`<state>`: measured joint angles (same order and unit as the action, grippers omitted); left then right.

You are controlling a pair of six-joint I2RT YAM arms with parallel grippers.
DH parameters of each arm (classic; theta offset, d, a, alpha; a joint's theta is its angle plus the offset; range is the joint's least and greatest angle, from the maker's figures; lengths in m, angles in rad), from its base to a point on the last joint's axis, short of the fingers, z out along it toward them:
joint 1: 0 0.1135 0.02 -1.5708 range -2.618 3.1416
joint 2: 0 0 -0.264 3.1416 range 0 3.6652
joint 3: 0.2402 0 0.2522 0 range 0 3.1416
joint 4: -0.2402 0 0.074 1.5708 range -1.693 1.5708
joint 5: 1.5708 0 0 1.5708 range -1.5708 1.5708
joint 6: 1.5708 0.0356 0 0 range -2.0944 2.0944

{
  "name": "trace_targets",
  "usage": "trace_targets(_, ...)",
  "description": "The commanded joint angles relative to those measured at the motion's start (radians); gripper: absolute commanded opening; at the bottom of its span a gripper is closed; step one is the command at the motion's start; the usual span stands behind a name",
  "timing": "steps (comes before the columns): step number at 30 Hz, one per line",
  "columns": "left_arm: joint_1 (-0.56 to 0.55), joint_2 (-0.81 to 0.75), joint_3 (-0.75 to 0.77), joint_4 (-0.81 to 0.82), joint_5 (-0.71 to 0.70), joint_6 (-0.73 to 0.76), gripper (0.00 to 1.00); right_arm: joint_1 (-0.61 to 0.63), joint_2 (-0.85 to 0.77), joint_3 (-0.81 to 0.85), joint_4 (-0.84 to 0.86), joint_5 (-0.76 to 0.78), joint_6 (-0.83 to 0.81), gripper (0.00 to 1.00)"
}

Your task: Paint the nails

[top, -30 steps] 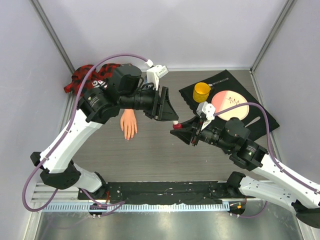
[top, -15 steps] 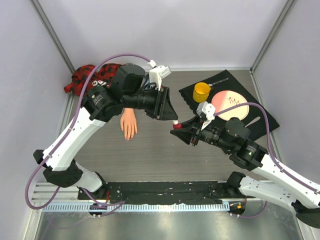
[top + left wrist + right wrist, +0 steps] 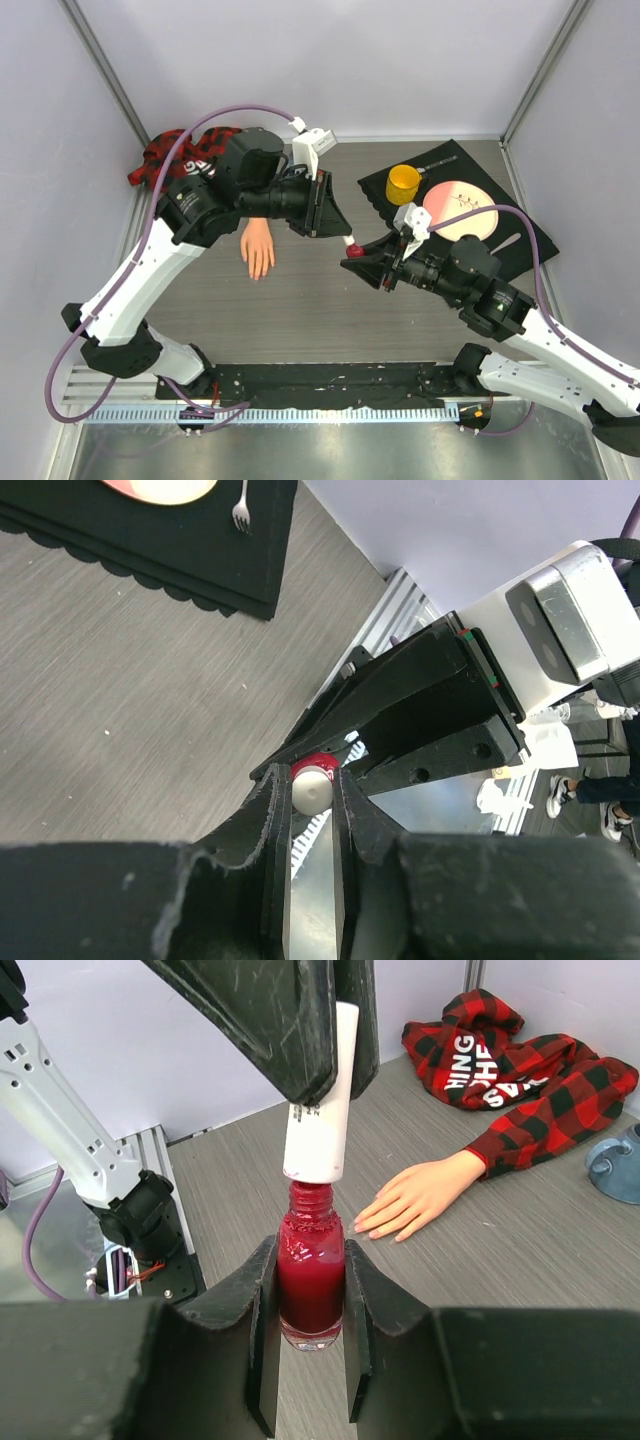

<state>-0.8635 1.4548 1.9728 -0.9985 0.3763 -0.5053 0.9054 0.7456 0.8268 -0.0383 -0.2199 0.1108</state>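
Red glass nearest: bottle stands upright, pinched at its belly by R gripper; jaws snug on both sides, nothing else in them; neck threads bare. Directly above, white cap is clamped in L gripper, jaws narrowed right onto it; cap's lower rim sits just over the neck, so I'd judge it unscrewed but the brush prob. not drawn clear yet; brush itself hidden. Beyond the bottle, on grey table, lies hand, palm down, fingers spread toward the bottle, near but not touching; nails are at those fingertips, too small to make out singly; no polish on them that I can see. Farthest back, plaid sleeve lies stretched out, its cuff round the wrist.

Handling, as judgement: nails look like moulded parts of a stiff hand; hard, smooth, no give; hand prob. light & unanchored, so it could skid or rock under a sideways push. Nothing to grip on a nail itself; touch w/ brush tip only, light stroke along each finger; grip point is the cap, mid-length, as gripped now. If hand needs steadying, wrist/sleeve end is the place, away from wet tips; bottle is glass, so keep it upright.
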Motion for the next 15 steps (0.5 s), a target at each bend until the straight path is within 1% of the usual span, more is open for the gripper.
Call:
trace_targets(1,0.004,-0.05,-0.011,0.057,-0.019,0.014,0.0,-0.003,-0.022,0.017,0.072,0.008,0.007,0.01)
trace_targets(15,0.004,-0.053,-0.002,0.061,-0.028,0.01,0.0,-0.003,-0.019,0.015,0.075,-0.009,0.009,0.01)
